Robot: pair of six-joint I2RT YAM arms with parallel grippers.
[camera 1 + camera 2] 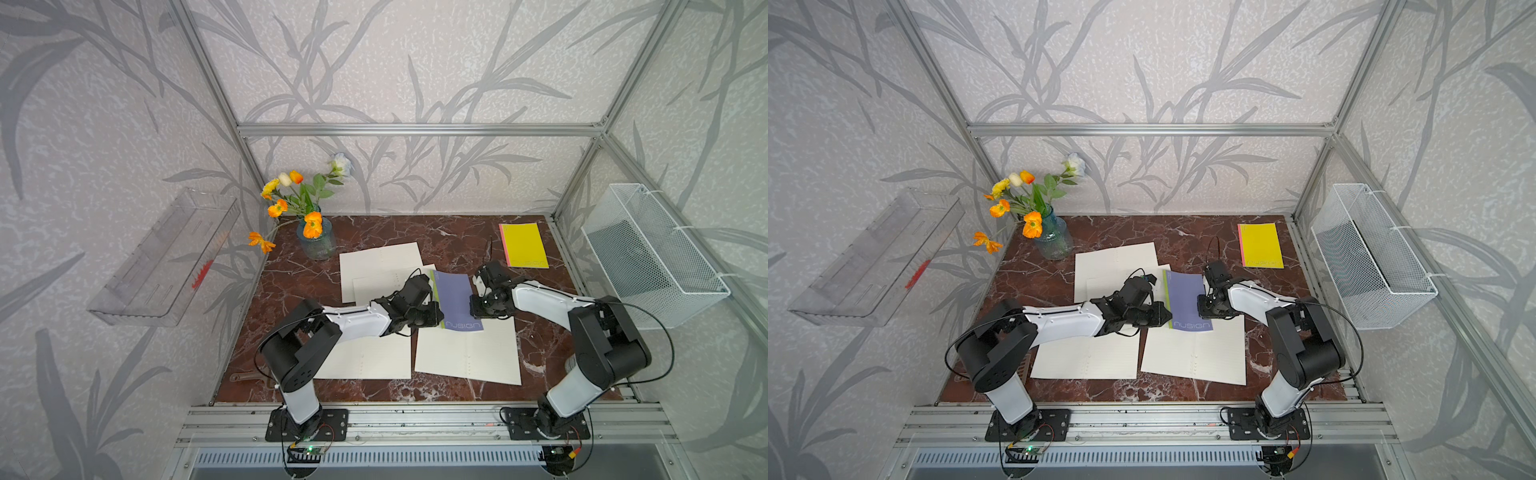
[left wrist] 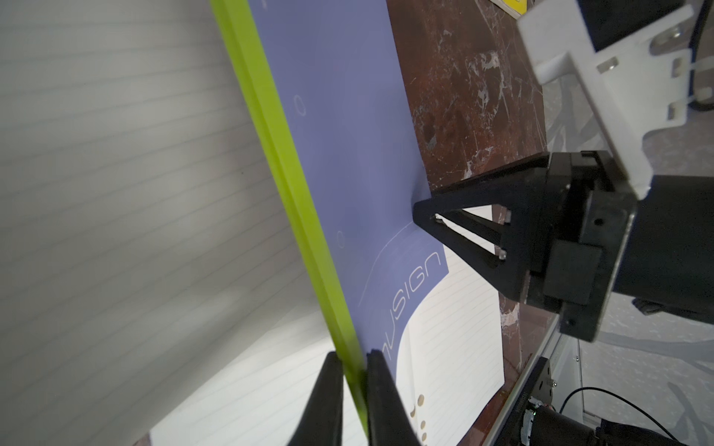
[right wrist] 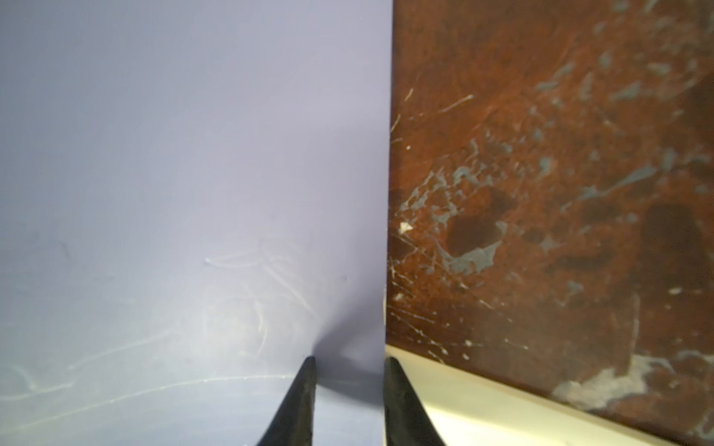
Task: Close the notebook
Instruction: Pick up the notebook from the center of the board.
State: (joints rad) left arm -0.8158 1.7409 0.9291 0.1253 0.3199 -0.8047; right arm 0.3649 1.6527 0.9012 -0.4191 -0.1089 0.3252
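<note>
Find the notebook [image 1: 457, 301] just toward 3 o'clock of the table's [image 1: 374, 232] centre, purple cover up, overlapping loose sheets [image 1: 469, 353]. Note the left gripper [image 2: 353, 363] clamped on the green spine near the notebook's 8 o'clock corner, one finger on each side. Note the right gripper [image 2: 421, 210] at the 3 o'clock edge, tips apart, astride the cover's free edge.

Cannot tell whether it is fully shut; seen from the left wrist, the cover seems slightly bowed.

Expect light, thin, floppy stock that bends rather than swings like a board, so likely to curl or spring back if released too soon. Expect a smooth, rather slippery cover. Take hold at the edges only, with a shallow pinch, never on the flat face.

Best to pin the spine, guide the free edge down flat, then press.

Beware of dragging the sheets underneath or creasing the cover with a hard pinch. Leave the yellow pad [image 1: 523, 245] at 1 o'clock alone.
</note>
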